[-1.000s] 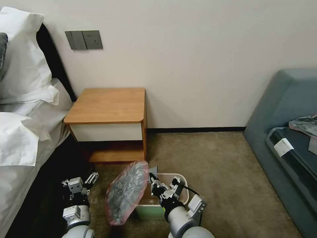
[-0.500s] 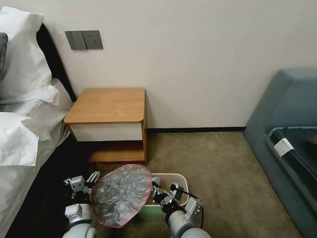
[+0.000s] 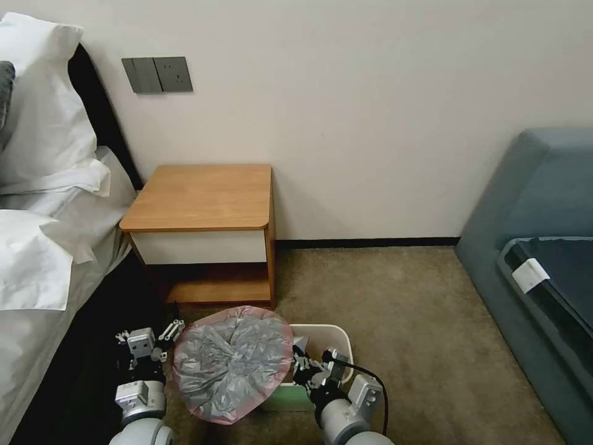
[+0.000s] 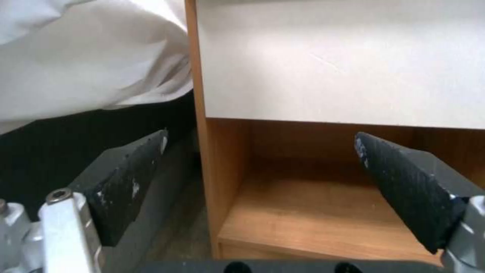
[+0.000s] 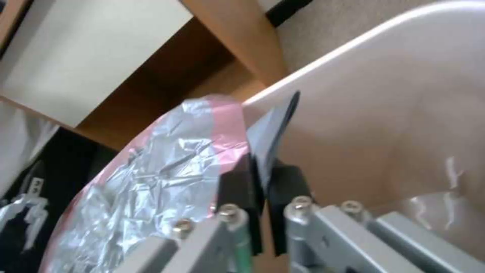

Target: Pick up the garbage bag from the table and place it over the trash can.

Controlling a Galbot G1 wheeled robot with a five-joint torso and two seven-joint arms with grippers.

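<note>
The garbage bag hides the left part of the trash can in the head view — rim and wall alike. The right gripper covers the spot where its closed fingers meet the bag's film, and its arm hides the can's near wall. In the left wrist view the table is cut off by the edges (the top not visible). The sofa runs out at the right edge.

A wrinkly grey plastic garbage bag with a pink rim spreads over the left end of the cream rectangular plastic trash can, between the left gripper and right gripper, near the orange-brown wooden table.
</note>
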